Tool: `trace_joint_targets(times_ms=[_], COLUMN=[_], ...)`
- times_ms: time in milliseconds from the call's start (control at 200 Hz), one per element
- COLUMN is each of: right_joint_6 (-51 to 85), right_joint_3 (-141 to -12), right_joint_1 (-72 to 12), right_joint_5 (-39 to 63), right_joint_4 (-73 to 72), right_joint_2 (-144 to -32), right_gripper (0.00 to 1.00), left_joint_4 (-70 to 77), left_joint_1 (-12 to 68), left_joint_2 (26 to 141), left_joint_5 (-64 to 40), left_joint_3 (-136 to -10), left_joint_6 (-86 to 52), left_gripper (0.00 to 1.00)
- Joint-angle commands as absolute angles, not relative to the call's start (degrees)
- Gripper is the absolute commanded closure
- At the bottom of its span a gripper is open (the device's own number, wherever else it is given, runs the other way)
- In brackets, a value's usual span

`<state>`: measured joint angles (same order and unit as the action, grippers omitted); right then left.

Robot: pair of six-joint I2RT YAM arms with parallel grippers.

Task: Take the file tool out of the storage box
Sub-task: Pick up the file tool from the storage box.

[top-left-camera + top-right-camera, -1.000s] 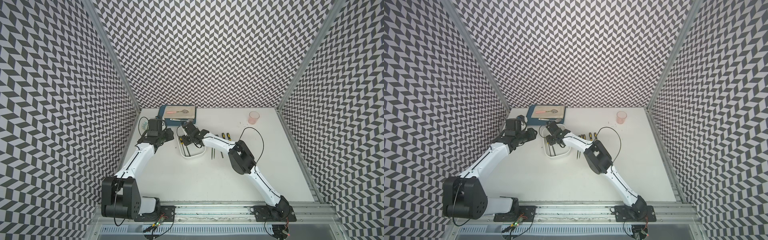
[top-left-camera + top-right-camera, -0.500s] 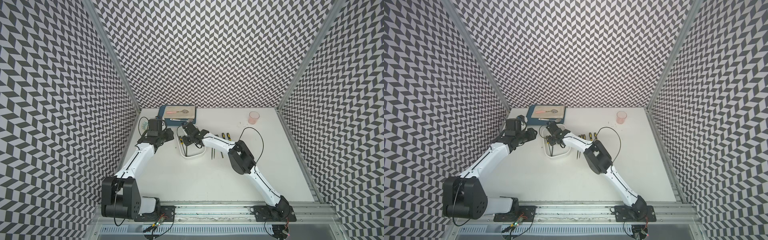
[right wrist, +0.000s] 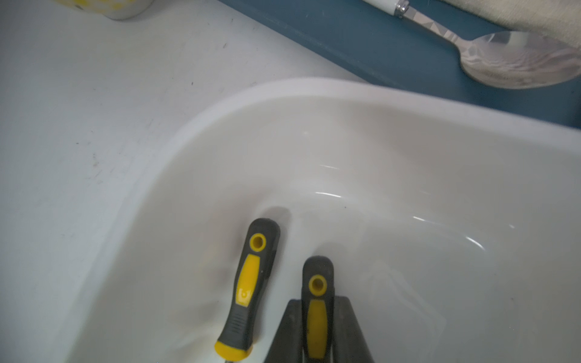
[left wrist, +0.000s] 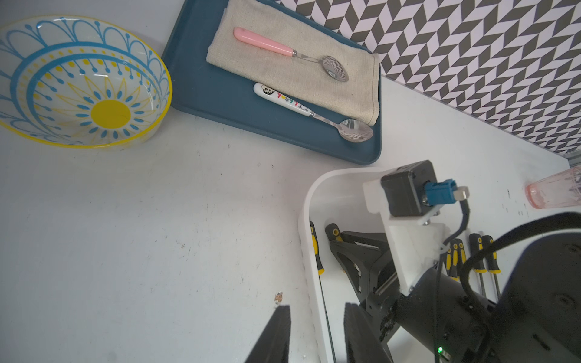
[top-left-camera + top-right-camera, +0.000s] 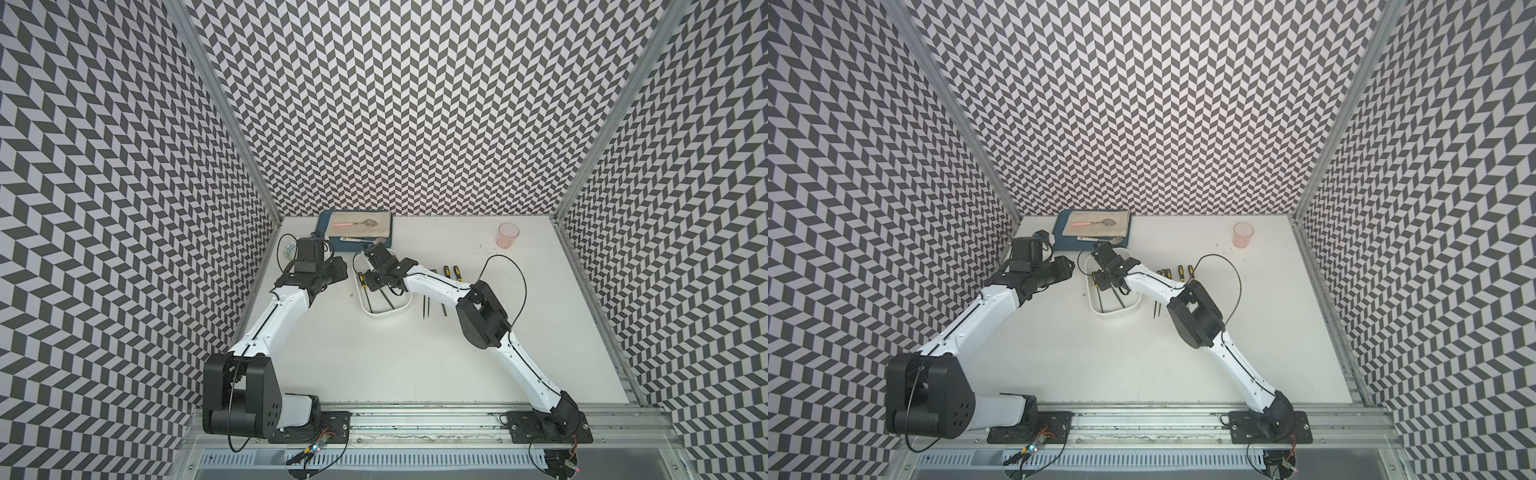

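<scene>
Reaching into the white storage box [image 3: 220, 103], the right gripper [image 3: 318, 301] presses its two fingers on both sides of the black-and-yellow handle of a file tool [image 3: 317, 279], which is inside the box. A second file [image 3: 248, 283] lies just beside it. The left gripper [image 4: 317, 306] hovers above the table to the left of the box, clear of its side wall. The box sits near the dark blue tray [image 4: 220, 94].

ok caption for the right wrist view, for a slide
Right gripper closed on one file by its handle inside the white storage box, a second file lying beside it.
</scene>
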<state>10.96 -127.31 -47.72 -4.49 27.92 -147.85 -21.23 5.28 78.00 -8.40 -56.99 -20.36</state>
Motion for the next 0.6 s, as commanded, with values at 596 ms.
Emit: trace_joint_targets(times_ms=[596], right_joint_6=[13.8], right_joint_3=[-117.1], right_joint_1=[-46.6], right_joint_5=[-3.3], right_joint_4=[15.7], right_joint_2=[-130.1], right_gripper=[1.0], left_joint_4=[-21.3], left_joint_1=[5.4], left_joint_2=[77.4], left_joint_5=[-8.3], left_joint_3=[-58.0], left_joint_6=[-19.3], left_gripper=[0.66])
